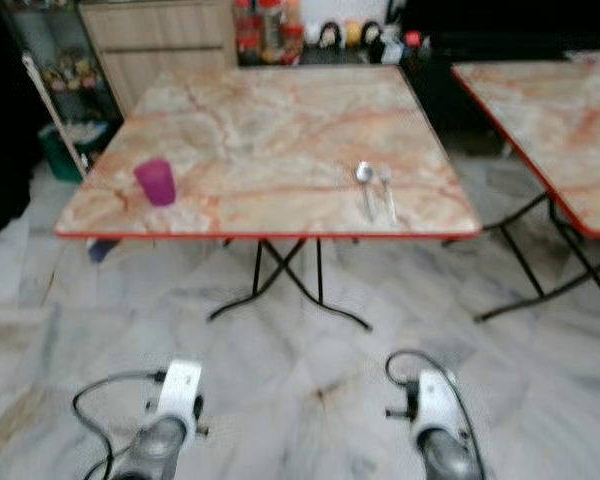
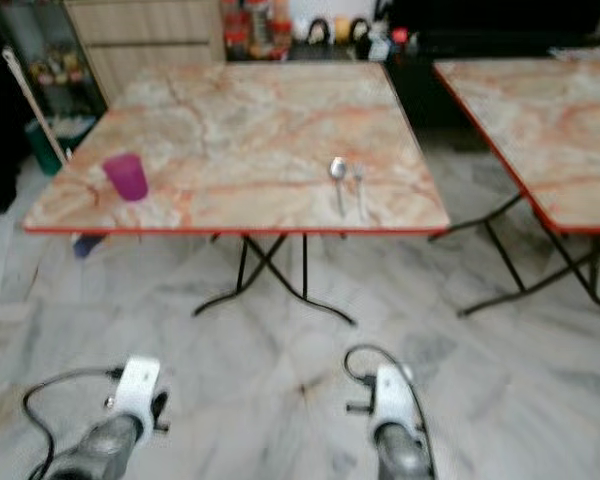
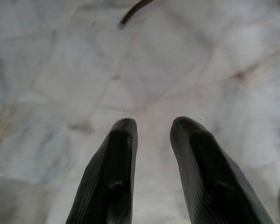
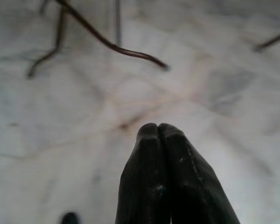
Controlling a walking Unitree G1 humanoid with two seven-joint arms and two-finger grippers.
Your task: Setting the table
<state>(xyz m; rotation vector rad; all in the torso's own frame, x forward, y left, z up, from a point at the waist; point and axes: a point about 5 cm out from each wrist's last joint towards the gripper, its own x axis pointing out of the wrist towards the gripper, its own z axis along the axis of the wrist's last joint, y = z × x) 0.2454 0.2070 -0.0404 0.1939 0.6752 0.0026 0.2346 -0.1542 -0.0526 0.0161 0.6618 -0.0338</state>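
Note:
A marble-patterned folding table with a red rim stands ahead of me. A purple cup stands upright near its front left corner. A spoon and a fork lie side by side near the front right edge. Both arms hang low over the floor, well short of the table. My left gripper is open with nothing between its fingers. My right gripper is shut and holds nothing.
A second marble table stands to the right, with a gap between the two. A wooden cabinet and a shelf of bottles and jars line the far wall. Black table legs cross under the near table. The floor is grey marble tile.

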